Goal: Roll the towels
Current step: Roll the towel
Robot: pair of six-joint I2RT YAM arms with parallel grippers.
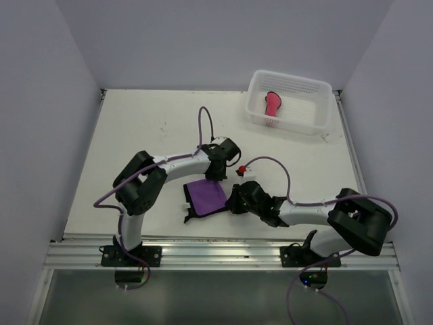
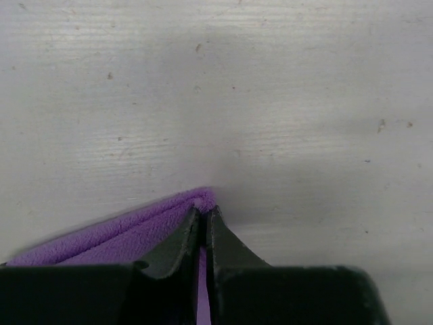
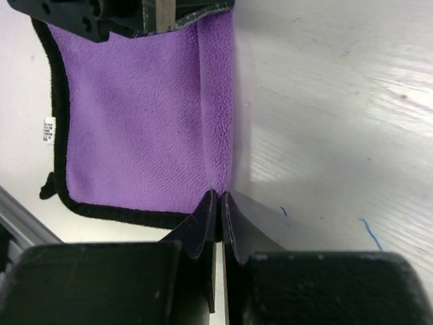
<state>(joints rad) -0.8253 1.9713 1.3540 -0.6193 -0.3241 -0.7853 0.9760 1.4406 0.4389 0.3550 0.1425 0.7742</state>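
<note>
Both pinched shut on purple towel (image 1: 206, 196): left gripper (image 2: 204, 215) at 12 o'clock corner, right gripper (image 3: 221, 198) at 4. Rolling begun; next, probably turn folded edge evenly toward 9 o'clock.

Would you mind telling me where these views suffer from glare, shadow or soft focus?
Top external: evenly lit and sharp, with only soft shadows under the arms. Left wrist: a diffuse shadow darkens the table ahead of the purple towel, and the near end effector is slightly soft. Right wrist: bright glare washes out the table on the right.
</note>
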